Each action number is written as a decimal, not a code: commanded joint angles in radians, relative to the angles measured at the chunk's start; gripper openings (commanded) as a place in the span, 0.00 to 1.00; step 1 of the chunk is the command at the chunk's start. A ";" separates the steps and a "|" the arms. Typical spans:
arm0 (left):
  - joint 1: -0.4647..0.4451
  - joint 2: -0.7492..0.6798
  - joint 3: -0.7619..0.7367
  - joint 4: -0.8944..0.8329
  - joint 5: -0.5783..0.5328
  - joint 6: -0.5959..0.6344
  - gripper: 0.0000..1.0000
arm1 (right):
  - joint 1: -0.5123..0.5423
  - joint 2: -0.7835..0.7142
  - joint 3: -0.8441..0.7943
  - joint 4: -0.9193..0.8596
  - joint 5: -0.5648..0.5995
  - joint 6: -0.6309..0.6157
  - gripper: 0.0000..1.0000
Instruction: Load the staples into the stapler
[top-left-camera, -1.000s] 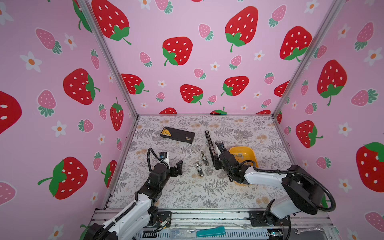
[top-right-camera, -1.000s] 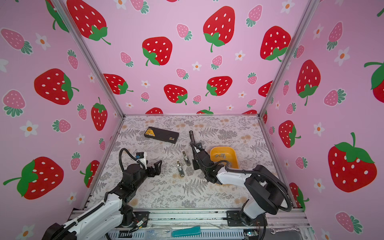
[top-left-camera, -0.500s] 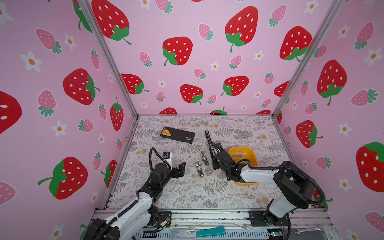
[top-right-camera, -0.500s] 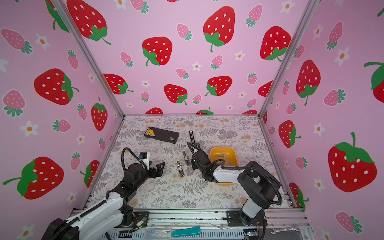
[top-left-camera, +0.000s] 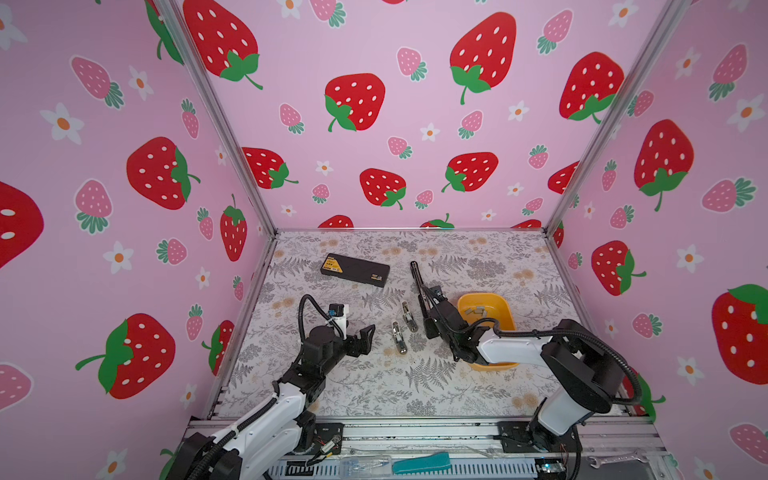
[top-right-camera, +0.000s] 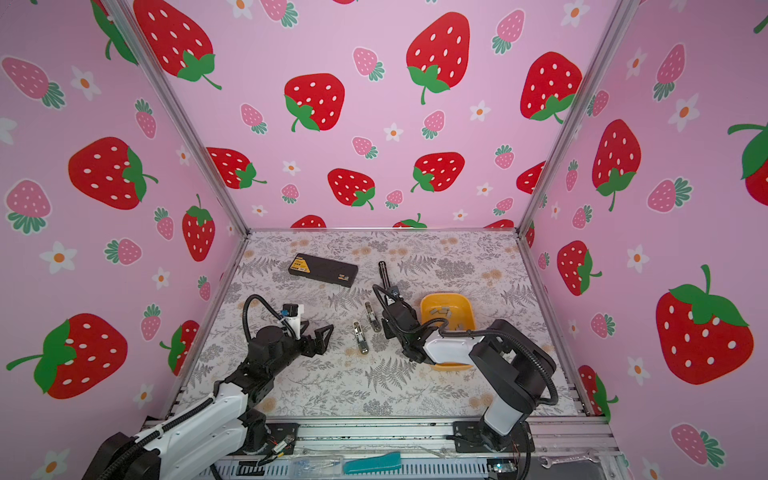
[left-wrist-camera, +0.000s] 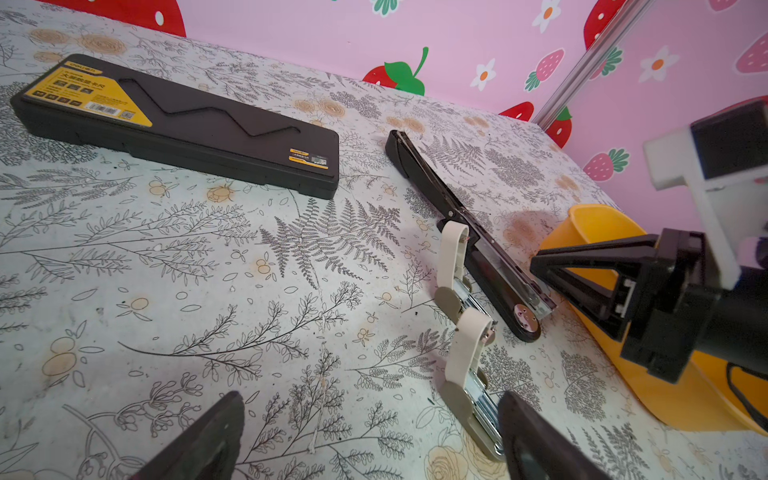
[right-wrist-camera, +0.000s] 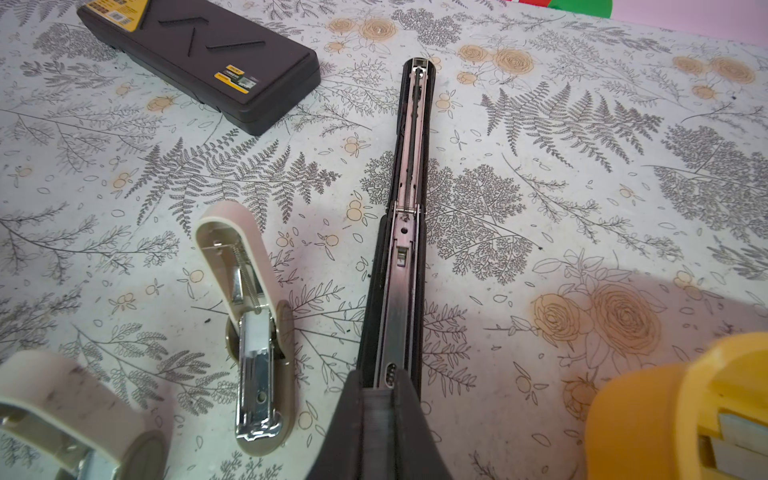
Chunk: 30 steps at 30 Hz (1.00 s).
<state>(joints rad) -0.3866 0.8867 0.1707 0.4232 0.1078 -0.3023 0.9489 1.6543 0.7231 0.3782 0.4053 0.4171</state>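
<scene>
**Table.** Fern-and-rose printed table cover (top-left-camera: 374, 386) carries everything; both claws work low over it.

**Case.** Long flat black plastic case with a yellow label (top-left-camera: 355, 270) lies well beyond the left claw. Judged no part of the task.

**Tub.** Yellow plastic tub (top-left-camera: 484, 297) sits just beside the right claw, on its outer side.

**Black stapler.** Long black stapler with a bright metal channel (right-wrist-camera: 405, 249) lies opened out flat, running straight away from the right claw. The channel looks bare along the stretch in view; no strip seen in it.

**Right claw** (right-wrist-camera: 380, 386): fingers closed on a grey staple strip, visible between them, tips at the near end of that channel. Contact with the metal cannot be told.

**Left claw** (left-wrist-camera: 370, 411): fingers spread wide, empty, apart from all objects.

**Small staplers.** Two cream-and-beige mini staplers, lids hinged up, lie between the claws. One (right-wrist-camera: 253, 332) is just beside the right claw, the other (left-wrist-camera: 469, 374) is just ahead of the left claw. Whether either is loaded cannot be told.

**Staples.** Short silver-grey staple strips (top-left-camera: 476, 309) lie loose in the tub, beside the right claw.

**Progress (judgement).** Opening done. A strip is picked; seating it and closing remain.
</scene>
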 joint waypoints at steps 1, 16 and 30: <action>-0.004 0.001 0.011 0.029 0.005 0.012 0.96 | 0.002 0.014 0.034 0.008 0.026 -0.013 0.03; -0.006 0.017 0.020 0.022 -0.005 0.013 0.96 | -0.022 0.024 0.045 0.010 0.010 -0.021 0.04; -0.008 0.035 0.030 0.018 -0.023 0.012 0.95 | -0.041 0.060 0.069 0.010 -0.016 -0.023 0.03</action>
<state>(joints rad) -0.3908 0.9184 0.1707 0.4229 0.0963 -0.2989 0.9142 1.6966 0.7673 0.3801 0.3962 0.3969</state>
